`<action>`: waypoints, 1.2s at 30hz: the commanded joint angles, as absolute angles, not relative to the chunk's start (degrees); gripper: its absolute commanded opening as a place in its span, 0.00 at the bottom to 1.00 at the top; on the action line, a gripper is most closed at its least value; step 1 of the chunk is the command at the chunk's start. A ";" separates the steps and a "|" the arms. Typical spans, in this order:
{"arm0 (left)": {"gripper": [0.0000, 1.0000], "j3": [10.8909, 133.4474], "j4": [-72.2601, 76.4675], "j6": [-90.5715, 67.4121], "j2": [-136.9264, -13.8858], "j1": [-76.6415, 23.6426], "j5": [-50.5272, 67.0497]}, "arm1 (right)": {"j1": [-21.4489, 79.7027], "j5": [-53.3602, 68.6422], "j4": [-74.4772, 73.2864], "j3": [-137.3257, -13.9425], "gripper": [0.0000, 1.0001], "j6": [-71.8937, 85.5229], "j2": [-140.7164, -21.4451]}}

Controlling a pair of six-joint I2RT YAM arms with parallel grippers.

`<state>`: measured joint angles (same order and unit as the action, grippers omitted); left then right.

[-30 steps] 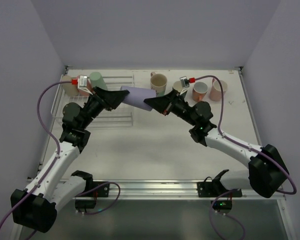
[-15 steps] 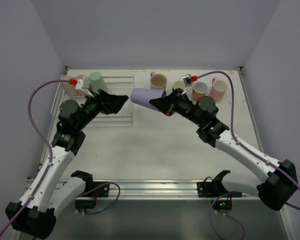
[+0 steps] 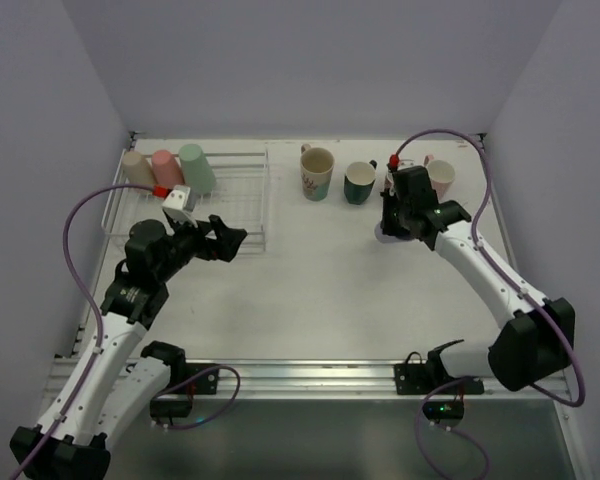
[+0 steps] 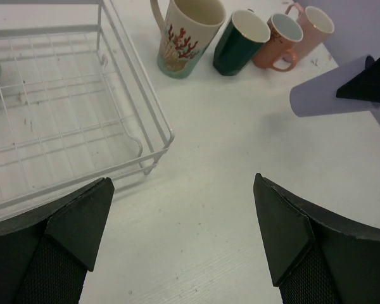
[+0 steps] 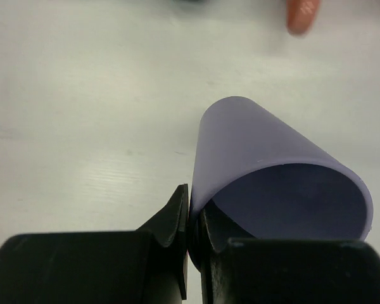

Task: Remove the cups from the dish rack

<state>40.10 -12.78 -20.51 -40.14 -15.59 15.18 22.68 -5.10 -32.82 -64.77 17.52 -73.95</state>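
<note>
The right gripper (image 5: pixel 191 218) was clamped on the lilac tumbler (image 5: pixel 266 158), one finger inside the mouth and one outside, pinching the wall just at the rim. The tumbler hung roughly on its side above the bare table (image 3: pixel 310 280), at the right of the top view and just in front of the unloaded row: floral mug (image 3: pixel 317 172), dark green cup (image 3: pixel 359 183), salmon mug (image 4: pixel 280 39) and pink mug (image 3: pixel 440 178). The step in hand looked to be setting this tumbler down beside them. To do it well, the wrist would need to roll until the base faced the table, since a release at this tilt would probably let the tumbler drop and roll toward its neighbours. A one-wall pinch gives little hold against twisting, so the turn ought to be slow. The spot should be chosen clear of the salmon mug and the dark green cup, so that neither the tumbler nor the finger outside it knocks one over. The fingers should part only once the base sat flat, and then lift straight up. The left gripper (image 4: pixel 182 183) stood wide open and empty, over the table just off the near right corner of the dish rack (image 3: pixel 230 190). In the rack's upper left corner a beige tumbler (image 3: pixel 135 168), a pink tumbler (image 3: pixel 164 166) and a mint green tumbler (image 3: pixel 196 168) waited.
</note>
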 commanded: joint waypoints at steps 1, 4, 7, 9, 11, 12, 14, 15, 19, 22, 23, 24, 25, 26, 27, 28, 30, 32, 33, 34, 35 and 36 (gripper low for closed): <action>1.00 40.69 -13.18 -16.26 -38.15 -17.13 14.86 | 18.64 -12.83 -43.32 -68.20 0.00 13.19 -79.16; 1.00 40.43 -14.76 -15.38 -36.39 -18.89 12.31 | 16.00 -12.13 -43.86 -69.26 0.00 12.04 -84.26; 1.00 40.17 -15.12 -15.21 -35.51 -20.04 11.60 | 15.73 -14.05 -44.73 -70.75 0.00 11.34 -87.09; 1.00 40.17 -15.29 -15.12 -35.33 -20.47 11.60 | 15.65 -16.16 -46.39 -72.94 0.00 11.07 -89.73; 1.00 40.17 -15.29 -15.03 -35.16 -20.74 11.43 | 15.73 -16.96 -47.02 -74.09 0.00 10.46 -91.31; 1.00 40.17 -15.38 -15.12 -35.07 -20.92 11.34 | 15.73 -16.88 -46.93 -74.70 0.00 10.29 -91.58; 1.00 40.25 -15.47 -15.03 -34.98 -20.92 11.25 | 15.73 -16.61 -46.50 -75.14 0.00 9.41 -92.11; 1.00 40.25 -15.47 -15.03 -34.98 -20.92 11.08 | 15.65 -16.35 -46.06 -75.58 0.01 9.06 -92.72; 1.00 40.34 -15.64 -14.94 -35.24 -20.92 10.90 | 15.56 -15.21 -45.62 -76.46 0.03 8.09 -94.04; 1.00 40.34 -15.56 -15.03 -35.68 -20.92 10.81 | 15.64 -13.10 -44.91 -76.46 0.04 7.56 -94.39; 1.00 40.43 -15.56 -15.12 -35.77 -20.92 10.81 | 15.64 -12.49 -44.56 -76.46 0.05 7.38 -94.39; 1.00 40.43 -15.56 -15.03 -35.86 -20.92 10.81 | 15.64 -11.70 -44.47 -76.46 0.06 7.38 -94.39; 1.00 40.43 -15.64 -15.03 -35.86 -20.92 10.64 | 15.56 -11.60 -44.39 -76.46 0.08 7.38 -94.48; 1.00 40.34 -15.64 -15.03 -35.86 -20.92 10.55 | 15.47 -11.43 -44.38 -76.64 0.11 7.30 -94.57; 1.00 40.34 -15.56 -15.03 -35.95 -20.92 10.29 | 15.38 -10.82 -44.38 -76.73 0.13 7.29 -94.57; 1.00 40.34 -15.56 -15.12 -36.03 -20.92 10.20 | 15.38 -10.64 -44.38 -76.82 0.19 7.29 -94.48; 1.00 40.34 -15.56 -15.20 -36.12 -20.92 9.67 | 15.29 -10.63 -44.47 -77.17 0.26 7.38 -94.22; 1.00 40.43 -15.56 -15.20 -36.21 -20.92 9.23 | 15.29 -10.90 -44.38 -77.43 0.32 7.47 -93.87; 1.00 40.43 -15.56 -15.21 -36.30 -20.92 9.05 | 15.21 -10.99 -44.47 -77.69 0.34 7.56 -93.78; 1.00 40.43 -15.56 -15.12 -36.47 -20.92 8.97 | 15.12 -11.16 -44.39 -77.87 0.35 7.65 -93.52; 1.00 40.43 -15.56 -15.20 -36.47 -20.92 8.79 | 15.20 -11.16 -44.38 -78.13 0.39 7.91 -93.08; 1.00 40.43 -15.56 -15.21 -36.56 -20.83 8.44 | 15.21 -11.16 -44.56 -78.57 0.43 8.00 -92.73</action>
